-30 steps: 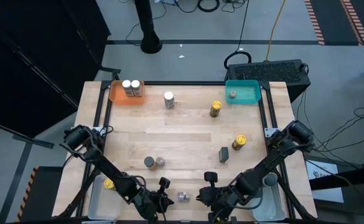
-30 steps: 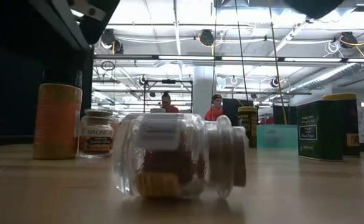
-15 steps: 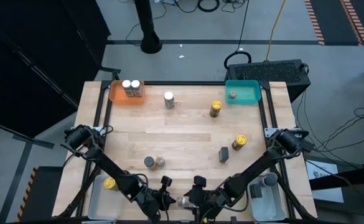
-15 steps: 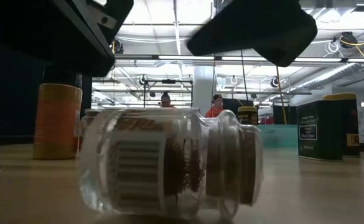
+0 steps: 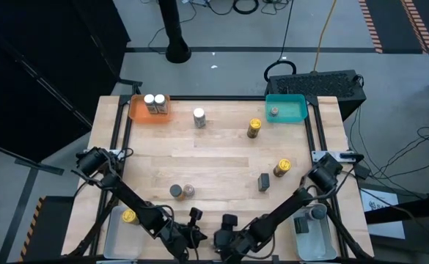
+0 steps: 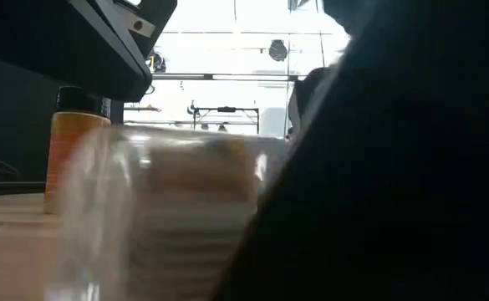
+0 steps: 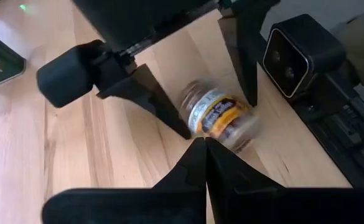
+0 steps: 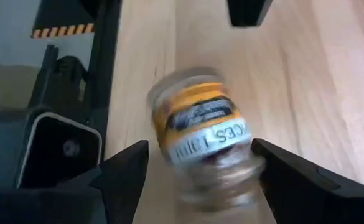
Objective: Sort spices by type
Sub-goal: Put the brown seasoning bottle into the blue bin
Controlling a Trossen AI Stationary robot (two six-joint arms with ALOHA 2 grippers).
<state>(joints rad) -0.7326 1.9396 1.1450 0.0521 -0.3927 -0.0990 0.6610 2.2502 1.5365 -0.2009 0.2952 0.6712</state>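
A small glass spice jar (image 7: 222, 118) with an orange-and-white label lies on its side at the table's near edge, close before the low camera (image 6: 169, 226). My right gripper (image 8: 200, 149) is open, one finger on each side of the jar, and covers it in the high view (image 5: 225, 238). My left gripper (image 7: 203, 152) is shut just left of it (image 5: 191, 236), with nothing between its fingers. My right gripper has its two fingers (image 7: 169, 112) on either side of the lying jar's body (image 8: 197, 124), coming in low from the table's right. The jar rests on the table. Whether a finger touches it I cannot tell.
Two white-topped jars stand in the orange tray (image 5: 137, 110), a grey-lidded one in the teal tray (image 5: 295, 106). Loose jars (image 5: 199, 117) (image 5: 254, 128) (image 5: 281, 168) (image 5: 182, 191) and a dark tin (image 5: 264, 182) stand on the table. Clear trays (image 5: 119, 235) (image 5: 306, 238) flank the near edge.
My right gripper has swung toward the table's left and near edge, over to the lying jar. The jar has rolled along the table toward the near edge, closer to the low camera.
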